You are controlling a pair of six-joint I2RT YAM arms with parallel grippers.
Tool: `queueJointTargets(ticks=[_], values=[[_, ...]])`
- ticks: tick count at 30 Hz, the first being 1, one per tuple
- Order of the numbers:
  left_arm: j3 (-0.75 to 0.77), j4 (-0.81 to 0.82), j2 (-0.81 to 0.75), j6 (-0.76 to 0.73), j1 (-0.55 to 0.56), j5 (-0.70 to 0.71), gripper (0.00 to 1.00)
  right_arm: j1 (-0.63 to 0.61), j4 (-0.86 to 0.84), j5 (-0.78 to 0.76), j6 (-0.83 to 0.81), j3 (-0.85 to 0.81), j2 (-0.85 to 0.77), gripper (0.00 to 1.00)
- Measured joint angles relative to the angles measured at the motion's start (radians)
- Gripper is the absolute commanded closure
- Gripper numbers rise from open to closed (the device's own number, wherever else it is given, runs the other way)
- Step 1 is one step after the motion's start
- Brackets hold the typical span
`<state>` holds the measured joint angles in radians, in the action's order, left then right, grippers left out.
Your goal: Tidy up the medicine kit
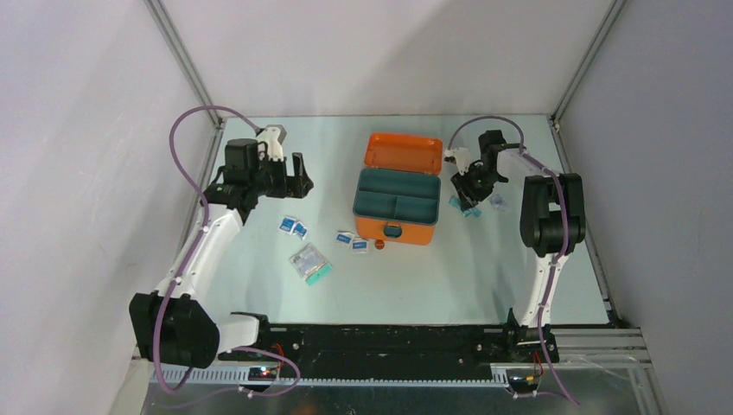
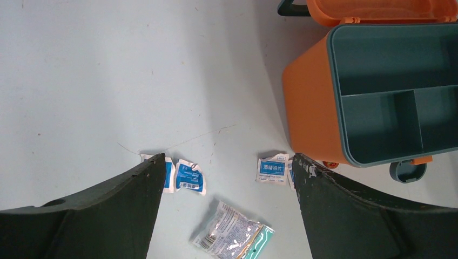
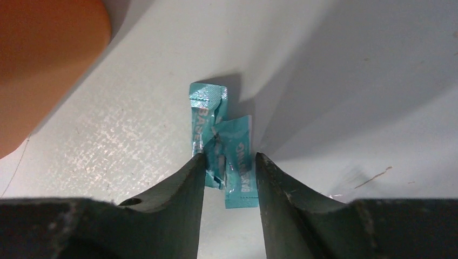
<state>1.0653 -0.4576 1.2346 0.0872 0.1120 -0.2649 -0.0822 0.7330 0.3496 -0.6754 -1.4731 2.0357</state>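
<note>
The orange medicine kit stands open mid-table, its lid laid back and a dark teal tray inside. It also shows in the left wrist view. My right gripper is down at the table right of the kit. In the right wrist view its jaws have closed in on two small teal packets that lie on the table between the fingers. My left gripper is open and empty, held above the table left of the kit.
Blue-white packets lie left of the kit and by its front corner. A clear foil packet with a teal edge lies nearer me. A small red item sits by the latch. A clear packet lies right of my right gripper.
</note>
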Motion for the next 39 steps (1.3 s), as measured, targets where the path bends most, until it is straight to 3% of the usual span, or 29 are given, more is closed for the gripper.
queueJointTargets(ticks=[6, 10, 12, 21, 30, 35, 39], values=[[-0.002, 0.001, -0.002, 0.000, 0.000, 0.000, 0.09, -0.008, 0.018, -0.001, -0.006, 0.000, 0.001, 0.71], [-0.007, 0.000, -0.005, 0.000, 0.000, 0.000, 0.09, -0.010, 0.025, -0.001, -0.005, 0.000, 0.001, 0.89], [-0.007, 0.000, -0.007, 0.000, 0.000, 0.000, 0.09, -0.010, 0.029, -0.001, 0.001, 0.000, 0.001, 0.92], [-0.007, 0.000, -0.016, 0.000, 0.000, 0.000, 0.09, 0.000, 0.066, -0.002, 0.042, 0.025, -0.084, 0.94], [-0.007, 0.000, -0.016, 0.001, 0.000, -0.001, 0.08, -0.001, 0.102, -0.001, 0.078, 0.026, -0.347, 0.95], [-0.007, 0.000, -0.017, 0.001, 0.000, -0.003, 0.09, -0.079, 0.113, 0.013, 0.100, -0.030, -0.435, 0.95], [-0.009, 0.001, -0.024, 0.000, 0.000, -0.005, 0.08, -0.212, 0.084, 0.035, 0.111, -0.060, -0.482, 0.95]])
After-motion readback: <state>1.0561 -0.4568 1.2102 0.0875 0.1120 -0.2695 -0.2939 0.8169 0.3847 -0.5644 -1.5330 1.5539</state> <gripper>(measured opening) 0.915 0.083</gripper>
